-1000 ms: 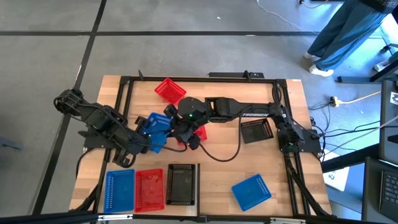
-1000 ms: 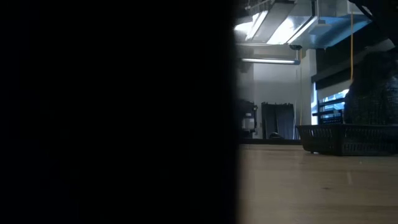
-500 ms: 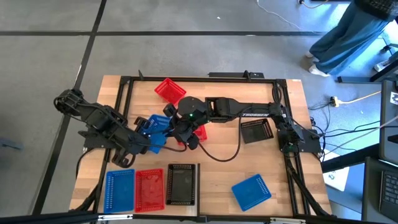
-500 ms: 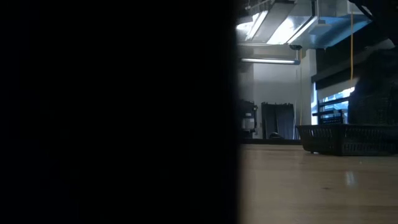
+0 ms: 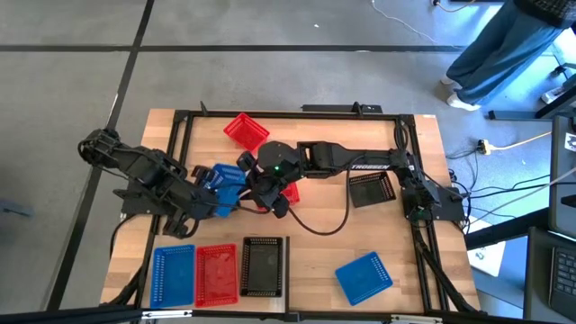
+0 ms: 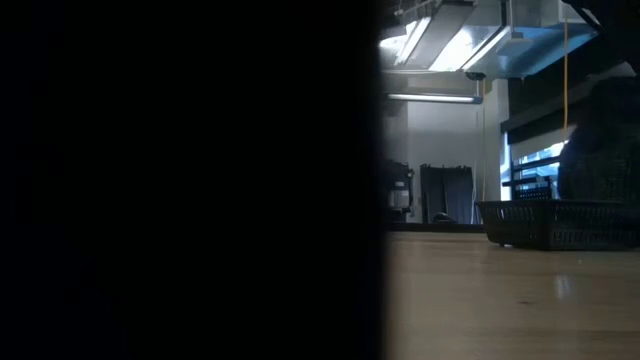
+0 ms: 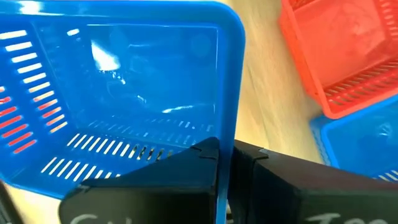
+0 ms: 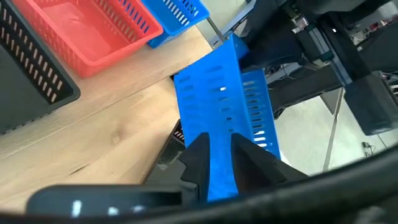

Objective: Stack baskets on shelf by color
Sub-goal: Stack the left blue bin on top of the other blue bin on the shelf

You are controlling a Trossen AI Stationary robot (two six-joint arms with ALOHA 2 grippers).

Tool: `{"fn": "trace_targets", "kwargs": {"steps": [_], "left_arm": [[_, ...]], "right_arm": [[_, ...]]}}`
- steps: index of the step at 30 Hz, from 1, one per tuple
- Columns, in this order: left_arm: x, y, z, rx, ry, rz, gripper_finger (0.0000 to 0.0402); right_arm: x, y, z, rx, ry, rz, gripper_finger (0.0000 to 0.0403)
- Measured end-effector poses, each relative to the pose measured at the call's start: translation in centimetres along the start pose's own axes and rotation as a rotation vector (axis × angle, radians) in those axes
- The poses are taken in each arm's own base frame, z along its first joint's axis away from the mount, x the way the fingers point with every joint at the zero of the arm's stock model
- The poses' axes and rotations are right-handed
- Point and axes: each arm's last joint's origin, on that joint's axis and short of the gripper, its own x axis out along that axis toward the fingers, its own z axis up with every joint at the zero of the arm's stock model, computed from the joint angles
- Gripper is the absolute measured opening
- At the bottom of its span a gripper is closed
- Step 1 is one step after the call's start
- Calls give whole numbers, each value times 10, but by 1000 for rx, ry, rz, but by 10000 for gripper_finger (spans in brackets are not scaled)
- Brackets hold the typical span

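Near the middle of the tabletop [image 5: 423, 270], both arms meet over one blue basket [image 5: 225, 187], which is lifted and tilted between them. From the left, the left end effector [image 5: 212, 196] is clamped fully closed on that basket's rim; its wrist view shows the two dark fingers [image 7: 205, 163] pinching the blue wall, with the basket's open inside facing the camera. From the right, the right end effector [image 5: 255, 184] waits at the opposite side of the same blue basket, its fingers [image 8: 198, 163] set a moderate way apart with the blue wall between them. Just under the right arm's wrist a red basket [image 5: 290, 191] peeks out, mostly hidden. Another red basket [image 5: 245, 130] lies tilted toward the far edge, apart from both end effectors. Along the near edge three baskets sit side by side, touching: a blue one [image 5: 174, 274], a red one [image 5: 216, 273] and a black one [image 5: 264, 266]. A further blue basket [image 5: 364, 276] lies skewed on the near right, well apart from the row, and a black basket [image 5: 372, 189] rests by the right arm's base; the low view shows a black basket [image 6: 545, 222] standing on the wood, while its left half is blocked by something dark. A person's legs [image 5: 504, 49] stand on the floor beyond the far right corner.
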Motion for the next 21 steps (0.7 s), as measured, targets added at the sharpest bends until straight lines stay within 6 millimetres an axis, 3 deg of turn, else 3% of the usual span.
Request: {"fn": "trace_targets", "kwargs": {"steps": [10, 21], "left_arm": [[0, -2, 7, -6, -73, -21, 0], [7, -3, 14, -10, -41, -73, 0]], "right_arm": [[0, -2, 0, -2, -12, -13, 69], [0, -4, 1, -8, -23, -28, 69]]}}
